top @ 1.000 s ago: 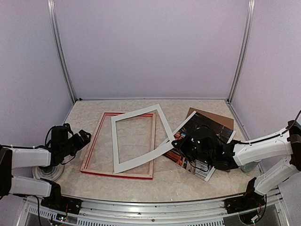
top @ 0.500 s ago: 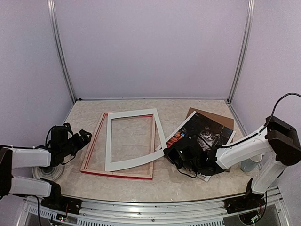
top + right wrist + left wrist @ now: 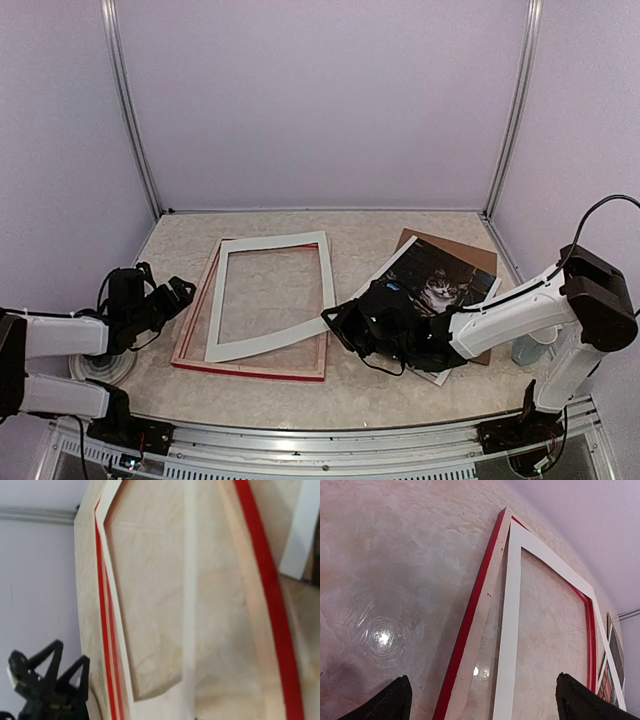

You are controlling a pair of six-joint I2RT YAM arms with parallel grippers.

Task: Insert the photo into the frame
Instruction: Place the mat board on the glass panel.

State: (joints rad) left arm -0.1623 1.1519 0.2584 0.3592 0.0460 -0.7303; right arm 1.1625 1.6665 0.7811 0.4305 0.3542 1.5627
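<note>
Hands first: the left hand [image 3: 177, 292] hovered low over the desk [image 3: 300, 398] just off the frame's left side, fingers [image 3: 395, 700] spread as wide as they went, with nothing between them and touching nothing. The right hand [image 3: 335, 325] lay at the frame's right rail, against the lower right corner of the white mat [image 3: 275, 243]. Its wrist view showed no fingertips, and from above it was only a dark mass, so I could not tell how far open it was or whether it gripped the mat. The photo [image 3: 445, 283] lay flat and skewed on the brown backing board [image 3: 472, 256], to the right of the frame and outside it. Its near left part was hidden under the right arm, and the grey cat's face showed on a dark ground. The frame [image 3: 250, 368] lay flat on the desk, red with pale wood edges, and the mat was askew over it, its near right corner still raised at the right hand.
</note>
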